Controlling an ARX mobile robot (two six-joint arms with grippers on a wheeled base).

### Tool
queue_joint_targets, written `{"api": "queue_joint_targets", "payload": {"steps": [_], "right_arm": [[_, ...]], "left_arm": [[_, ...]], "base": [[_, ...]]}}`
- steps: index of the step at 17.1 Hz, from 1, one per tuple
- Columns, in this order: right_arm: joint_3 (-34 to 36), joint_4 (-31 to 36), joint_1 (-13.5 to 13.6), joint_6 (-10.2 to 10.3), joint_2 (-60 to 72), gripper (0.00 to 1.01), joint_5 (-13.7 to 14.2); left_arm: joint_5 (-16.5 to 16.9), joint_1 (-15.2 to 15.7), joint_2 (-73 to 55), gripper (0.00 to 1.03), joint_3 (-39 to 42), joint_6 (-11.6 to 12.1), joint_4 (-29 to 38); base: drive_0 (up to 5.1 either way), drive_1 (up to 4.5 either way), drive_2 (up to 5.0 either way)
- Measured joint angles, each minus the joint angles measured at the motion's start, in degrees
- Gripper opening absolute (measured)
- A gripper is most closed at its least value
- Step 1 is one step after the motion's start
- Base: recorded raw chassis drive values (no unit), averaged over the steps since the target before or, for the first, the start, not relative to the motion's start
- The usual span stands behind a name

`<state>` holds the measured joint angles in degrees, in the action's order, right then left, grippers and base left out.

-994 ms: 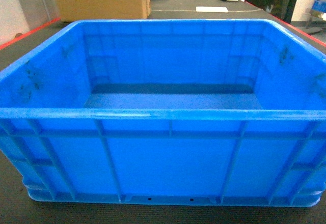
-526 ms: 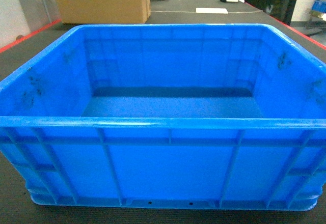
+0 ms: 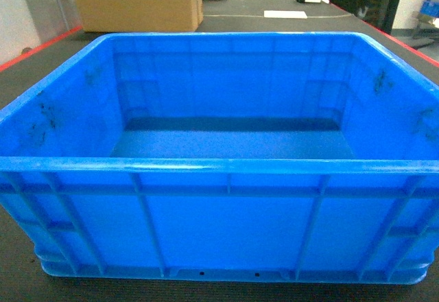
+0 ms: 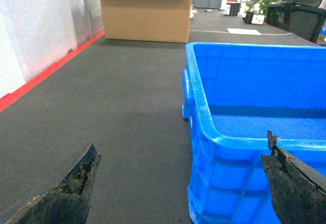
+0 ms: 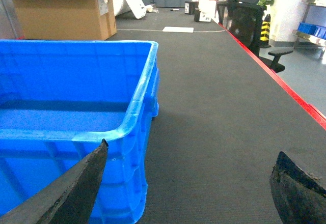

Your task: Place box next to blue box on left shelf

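Note:
The box, a large bright blue open-top crate with ribbed walls, stands empty on the dark floor mat and fills most of the head view. My left gripper is open, low beside the box's near left corner: one finger is over the mat and the other is in front of the box's near wall. My right gripper is open at the box's near right corner, its left finger against the blue wall and its right finger over bare mat. Neither holds anything. The left shelf and the other blue box are out of view.
A big cardboard carton stands behind the box at the left. A black office chair and small clutter sit at the back right. Red floor lines edge the mat, and a pale wall runs along the left.
The box sits slightly lower and a touch farther in the head view than one second ago. Nothing has moved in the last half second.

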<state>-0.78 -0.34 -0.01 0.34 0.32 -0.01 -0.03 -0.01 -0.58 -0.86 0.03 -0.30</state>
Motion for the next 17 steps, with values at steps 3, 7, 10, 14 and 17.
{"api": "queue_joint_targets", "payload": {"steps": [3, 7, 10, 14, 17], "right_arm": [[0.0, 0.02, 0.0, 0.0, 0.0, 0.98, 0.0], [0.0, 0.02, 0.0, 0.0, 0.0, 0.98, 0.0], [0.0, 0.02, 0.0, 0.0, 0.0, 0.98, 0.0], [0.0, 0.02, 0.0, 0.0, 0.0, 0.98, 0.0], [0.0, 0.02, 0.0, 0.0, 0.0, 0.98, 0.0]], "left_arm": [[0.0, 0.0, 0.0, 0.98, 0.0, 0.0, 0.0], [0.0, 0.0, -0.02, 0.98, 0.0, 0.0, 0.0], [0.0, 0.0, -0.02, 0.98, 0.0, 0.0, 0.0], [0.0, 0.0, -0.02, 0.98, 0.0, 0.0, 0.0], [0.0, 0.0, 0.0, 0.98, 0.0, 0.0, 0.0]], "base": [[0.0, 0.0, 0.0], [0.0, 0.0, 0.0], [0.0, 0.0, 0.0], [0.0, 0.0, 0.0], [0.0, 0.0, 0.0]]}}
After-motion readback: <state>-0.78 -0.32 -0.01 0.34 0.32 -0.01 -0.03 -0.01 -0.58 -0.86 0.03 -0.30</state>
